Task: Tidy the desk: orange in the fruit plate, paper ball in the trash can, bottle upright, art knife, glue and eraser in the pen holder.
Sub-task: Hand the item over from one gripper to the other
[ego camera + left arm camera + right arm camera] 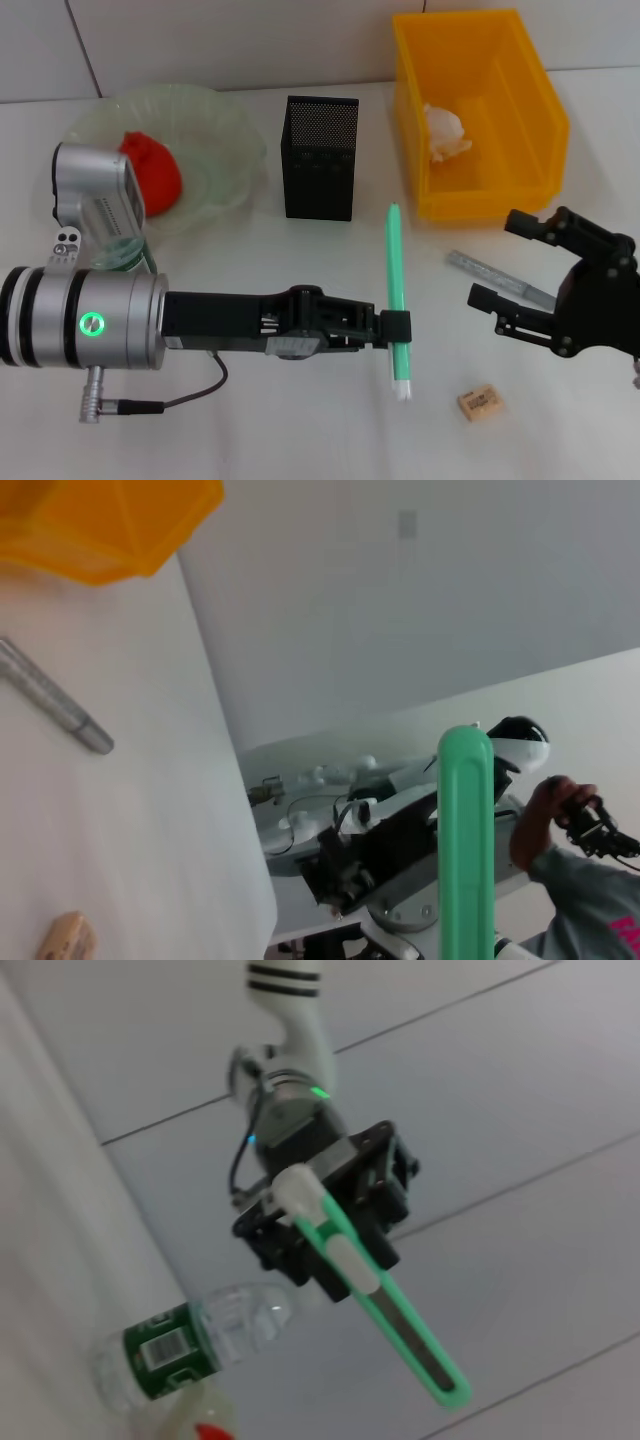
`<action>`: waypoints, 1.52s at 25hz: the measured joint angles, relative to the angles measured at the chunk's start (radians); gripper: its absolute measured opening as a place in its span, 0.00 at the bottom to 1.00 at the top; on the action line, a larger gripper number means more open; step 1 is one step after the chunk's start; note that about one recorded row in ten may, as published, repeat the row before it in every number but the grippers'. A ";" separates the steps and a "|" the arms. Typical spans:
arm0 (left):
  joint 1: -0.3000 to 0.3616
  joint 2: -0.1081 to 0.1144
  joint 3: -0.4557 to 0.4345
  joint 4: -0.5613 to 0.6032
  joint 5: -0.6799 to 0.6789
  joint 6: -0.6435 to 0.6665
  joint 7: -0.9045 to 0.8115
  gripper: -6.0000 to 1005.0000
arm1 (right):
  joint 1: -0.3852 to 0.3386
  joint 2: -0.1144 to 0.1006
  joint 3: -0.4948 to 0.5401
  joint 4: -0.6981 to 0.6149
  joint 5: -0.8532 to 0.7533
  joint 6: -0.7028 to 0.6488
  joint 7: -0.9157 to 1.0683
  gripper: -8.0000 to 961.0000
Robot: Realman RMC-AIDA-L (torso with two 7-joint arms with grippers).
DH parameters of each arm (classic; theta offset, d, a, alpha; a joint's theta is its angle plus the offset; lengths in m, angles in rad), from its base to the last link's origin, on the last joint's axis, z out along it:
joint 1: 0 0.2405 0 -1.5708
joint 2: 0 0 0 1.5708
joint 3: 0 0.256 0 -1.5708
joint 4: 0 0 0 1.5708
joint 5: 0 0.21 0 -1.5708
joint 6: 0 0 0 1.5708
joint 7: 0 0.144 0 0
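Left gripper (397, 328) pinches the green knife (398, 300) near its white-tipped end, blade body pointing away toward the holder (320, 158), which stands beyond and to the left of the tool. Right gripper (520, 268), jaws spread and empty, hovers over the grey glue (500, 279); the eraser (478, 402) lies nearer, between the arms. Done, by appearance: orange (155, 172) in plate (225, 130), paper (445, 132) in bin (480, 110), bottle (190, 1345) upright. Left: knife, glue and eraser into the holder.

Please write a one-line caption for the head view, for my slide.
Left pincer holds the green art knife near the pen holder; right pincer open.
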 joint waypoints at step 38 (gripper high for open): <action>-0.007 0.003 0.005 -0.010 0.013 -0.039 -0.077 0.20 | 0.105 -0.013 -0.076 0.230 0.000 0.045 -0.524 0.69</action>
